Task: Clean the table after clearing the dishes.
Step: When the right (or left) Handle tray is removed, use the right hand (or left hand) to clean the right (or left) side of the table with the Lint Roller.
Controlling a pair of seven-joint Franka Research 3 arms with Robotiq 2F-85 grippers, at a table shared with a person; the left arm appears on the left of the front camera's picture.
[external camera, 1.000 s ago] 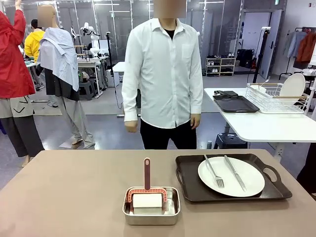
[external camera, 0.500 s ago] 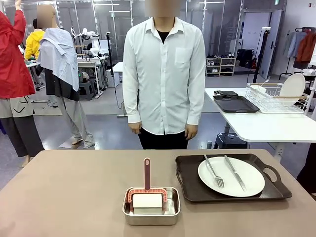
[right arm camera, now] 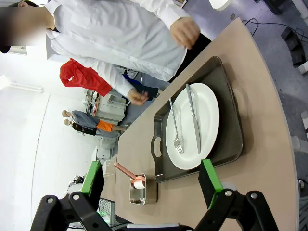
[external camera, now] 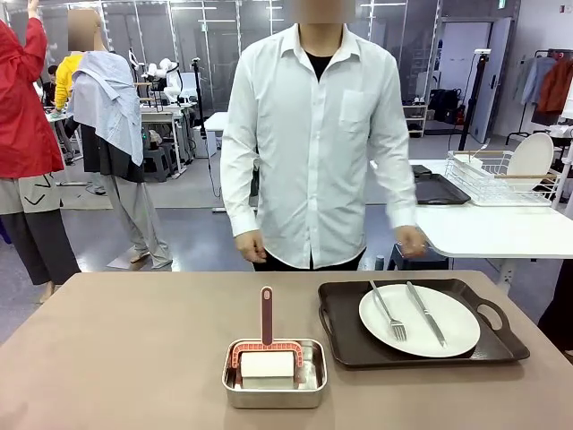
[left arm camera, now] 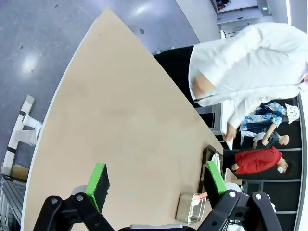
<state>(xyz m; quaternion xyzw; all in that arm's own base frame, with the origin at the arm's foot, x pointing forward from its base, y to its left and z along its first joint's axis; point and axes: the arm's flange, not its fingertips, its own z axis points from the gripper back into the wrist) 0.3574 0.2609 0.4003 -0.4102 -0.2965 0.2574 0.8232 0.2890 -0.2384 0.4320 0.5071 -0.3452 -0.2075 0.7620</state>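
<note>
On the brown table (external camera: 134, 340), right of centre, lies a dark tray (external camera: 340, 313) with handles. It carries a white plate (external camera: 452, 327) with a fork (external camera: 389, 313) and a knife (external camera: 427, 315) on it. In the right wrist view my right gripper (right arm camera: 150, 179) hangs open above the table, short of the tray (right arm camera: 231, 120) and plate (right arm camera: 207, 115), with nothing between its green pads (right arm camera: 209, 180). My left gripper (left arm camera: 156, 182) is also open and empty over bare table (left arm camera: 120, 110).
A steel pan (external camera: 274, 374) near the front centre holds a white roller with a red handle (external camera: 266, 315). A person in a white shirt (external camera: 309, 134) stands at the far edge, hands low. A white side table (external camera: 483, 228) with a wire rack (external camera: 501, 179) stands at the back right.
The person has stepped closer to the table's far edge, and the arm on the picture's right has swung outward. Nothing on the table has moved.
</note>
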